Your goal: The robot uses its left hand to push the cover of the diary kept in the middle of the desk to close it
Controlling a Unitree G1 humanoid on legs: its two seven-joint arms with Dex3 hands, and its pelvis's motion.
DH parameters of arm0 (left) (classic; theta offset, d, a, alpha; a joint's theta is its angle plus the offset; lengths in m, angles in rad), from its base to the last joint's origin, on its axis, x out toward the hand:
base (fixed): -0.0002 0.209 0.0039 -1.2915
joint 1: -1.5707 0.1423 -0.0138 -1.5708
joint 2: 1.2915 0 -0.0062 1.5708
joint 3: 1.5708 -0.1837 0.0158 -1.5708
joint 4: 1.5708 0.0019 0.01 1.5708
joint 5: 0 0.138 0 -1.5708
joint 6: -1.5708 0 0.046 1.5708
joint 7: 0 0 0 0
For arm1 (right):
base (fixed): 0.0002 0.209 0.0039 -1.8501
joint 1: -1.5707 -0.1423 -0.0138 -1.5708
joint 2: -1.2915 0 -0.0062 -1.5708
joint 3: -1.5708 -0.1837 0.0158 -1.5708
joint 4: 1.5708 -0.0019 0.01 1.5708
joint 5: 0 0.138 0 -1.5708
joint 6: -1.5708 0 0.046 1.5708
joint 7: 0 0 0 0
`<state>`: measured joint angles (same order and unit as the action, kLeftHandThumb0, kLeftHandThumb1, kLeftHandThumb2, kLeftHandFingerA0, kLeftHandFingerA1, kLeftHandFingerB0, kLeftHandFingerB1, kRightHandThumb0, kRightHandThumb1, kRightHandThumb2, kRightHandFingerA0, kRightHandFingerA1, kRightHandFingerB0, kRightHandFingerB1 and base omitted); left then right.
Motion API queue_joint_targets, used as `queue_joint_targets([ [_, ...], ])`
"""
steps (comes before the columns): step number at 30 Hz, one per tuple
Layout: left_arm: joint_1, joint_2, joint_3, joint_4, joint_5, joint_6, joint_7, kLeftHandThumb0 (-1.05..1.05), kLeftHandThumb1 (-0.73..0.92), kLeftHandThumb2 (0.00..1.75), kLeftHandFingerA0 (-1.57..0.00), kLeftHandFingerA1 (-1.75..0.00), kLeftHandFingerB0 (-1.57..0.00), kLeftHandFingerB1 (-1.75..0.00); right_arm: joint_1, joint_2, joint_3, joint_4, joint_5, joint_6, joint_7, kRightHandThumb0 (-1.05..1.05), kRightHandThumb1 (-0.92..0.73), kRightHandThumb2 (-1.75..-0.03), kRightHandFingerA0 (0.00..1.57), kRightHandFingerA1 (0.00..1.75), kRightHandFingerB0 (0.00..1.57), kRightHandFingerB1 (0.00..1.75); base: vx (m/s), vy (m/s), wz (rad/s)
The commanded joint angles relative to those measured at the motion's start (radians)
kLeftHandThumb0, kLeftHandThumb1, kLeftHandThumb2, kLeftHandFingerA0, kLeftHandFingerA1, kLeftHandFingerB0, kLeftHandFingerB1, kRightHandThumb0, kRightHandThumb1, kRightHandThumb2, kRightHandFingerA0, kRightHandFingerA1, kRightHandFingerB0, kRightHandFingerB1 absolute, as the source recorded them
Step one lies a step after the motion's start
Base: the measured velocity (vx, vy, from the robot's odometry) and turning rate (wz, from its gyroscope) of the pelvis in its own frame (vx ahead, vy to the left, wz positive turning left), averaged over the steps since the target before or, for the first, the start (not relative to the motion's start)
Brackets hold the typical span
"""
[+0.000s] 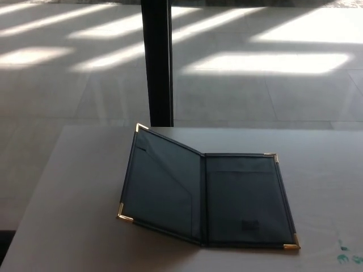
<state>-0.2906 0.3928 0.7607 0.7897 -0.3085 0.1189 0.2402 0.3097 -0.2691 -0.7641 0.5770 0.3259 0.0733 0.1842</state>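
A dark diary (244, 201) with gold corner caps lies open in the middle of the pale desk (68, 215). Its right half rests flat. The left cover (161, 184) is tilted up from the desk, hinged at the spine near the centre. Neither of my hands shows in the head view.
A black vertical post (157, 62) stands beyond the desk's far edge, with sunlit floor behind it. Green marks (346, 256) stain the desk at the lower right. The desk's left edge runs diagonally at the picture's left.
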Motion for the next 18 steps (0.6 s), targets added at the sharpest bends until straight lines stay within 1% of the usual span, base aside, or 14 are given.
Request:
queue_joint_targets([
  [1,-0.065,-0.061,-0.138,-0.252,0.031,0.114,0.06,-0.75,0.92,0.75,-0.61,-0.49,-0.5,-0.46,0.005,-0.017,-0.008,-0.005,0.038,0.015,-0.012,-0.94,-0.92,-0.72,0.66,0.96,0.6,0.73,0.0,0.0,0.0],
  [3,-0.072,-0.095,-0.161,-0.318,0.014,0.136,0.063,-0.73,0.92,0.75,-0.62,-0.52,-0.53,-0.48,0.007,-0.019,-0.005,0.0,0.036,0.003,-0.002,-0.94,-0.92,-0.71,0.66,0.96,0.61,0.73,0.0,0.0,0.0],
  [4,-0.072,-0.111,-0.181,-0.355,0.009,0.155,0.053,-0.77,0.92,0.76,-0.63,-0.52,-0.53,-0.49,0.009,-0.018,-0.009,0.001,0.046,0.001,0.013,-0.94,-0.92,-0.71,0.64,0.99,0.6,0.74,0.0,0.0,0.0],
  [5,-0.074,-0.133,-0.203,-0.394,-0.013,0.183,0.027,-0.79,0.92,0.78,-0.58,-0.52,-0.44,-0.47,0.007,-0.016,-0.014,-0.005,0.055,0.016,0.006,-0.98,-0.7,-1.02,0.71,0.97,0.63,0.75,0.0,0.0,0.0],
  [7,-0.072,-0.169,-0.227,-0.455,-0.043,0.218,0.009,-0.8,0.92,0.77,-0.59,-0.51,-0.48,-0.48,0.009,-0.015,-0.015,-0.008,0.058,0.017,0.01,-0.97,-0.69,-1.01,0.7,0.98,0.61,0.76,0.0,0.0,0.0],
  [9,-0.064,-0.194,-0.263,-0.505,-0.039,0.245,0.006,-0.82,0.92,0.78,-0.6,-0.53,-0.45,-0.47,0.01,-0.015,-0.009,-0.012,0.048,0.02,-0.007,-0.98,-0.7,-1.03,0.71,0.97,0.63,0.76,0.0,0.0,0.0],
  [10,-0.056,-0.204,-0.282,-0.531,-0.038,0.26,0.0,-0.88,0.92,0.76,-0.64,-0.52,-0.48,-0.47,0.01,-0.016,-0.008,-0.01,0.049,0.019,-0.002,-0.96,-0.7,-1.03,0.69,0.96,0.61,0.75,0.0,0.0,0.0],
  [12,-0.04,-0.225,-0.326,-0.589,-0.044,0.309,-0.014,-0.9,0.92,0.78,-0.67,-0.54,-0.49,-0.48,0.012,-0.018,-0.004,-0.01,0.045,0.017,-0.004,-0.97,-0.71,-1.03,0.7,0.95,0.62,0.75,0.0,0.0,0.0],
  [13,-0.024,-0.236,-0.346,-0.625,-0.057,0.335,-0.026,-0.87,0.92,0.74,-0.6,-0.51,-0.5,-0.49,0.011,-0.02,-0.005,-0.006,0.05,0.018,0.002,-0.93,-0.92,-0.71,0.65,0.98,0.61,0.73,0.0,0.0,0.0],
  [14,-0.007,-0.25,-0.358,-0.657,-0.077,0.35,-0.043,-0.88,0.92,0.77,-0.56,-0.55,-0.45,-0.49,0.01,-0.02,-0.008,-0.005,0.056,0.021,0.004,-0.93,-0.92,-0.7,0.67,0.97,0.62,0.71,0.0,0.0,0.0],
  [15,0.008,-0.258,-0.371,-0.681,-0.086,0.37,-0.048,-0.84,0.92,0.75,-0.59,-0.52,-0.48,-0.49,0.016,-0.018,-0.004,-0.012,0.052,0.015,0.007,-0.95,-0.92,-0.71,0.65,0.96,0.61,0.73,0.0,0.0,0.0],
  [16,0.021,-0.265,-0.385,-0.704,-0.088,0.393,-0.047,-0.84,0.92,0.75,-0.59,-0.52,-0.48,-0.49,0.025,-0.016,0.002,-0.021,0.045,0.006,0.011,-0.95,-0.92,-0.71,0.65,0.96,0.61,0.73,0.0,0.0,0.0],
  [17,0.022,-0.272,-0.377,-0.711,-0.112,0.414,-0.05,-0.86,0.92,0.77,-0.61,-0.53,-0.42,-0.47,0.026,-0.017,-0.001,-0.021,0.057,0.012,0.026,-0.95,-0.92,-0.71,0.62,0.99,0.6,0.76,0.0,0.0,0.0],
  [18,0.038,-0.27,-0.373,-0.728,-0.116,0.424,-0.049,-0.86,0.92,0.77,-0.61,-0.53,-0.42,-0.47,0.028,-0.015,0.003,-0.016,0.055,0.01,0.03,-0.95,-0.92,-0.71,0.62,0.99,0.6,0.76,0.0,0.0,0.0],
])
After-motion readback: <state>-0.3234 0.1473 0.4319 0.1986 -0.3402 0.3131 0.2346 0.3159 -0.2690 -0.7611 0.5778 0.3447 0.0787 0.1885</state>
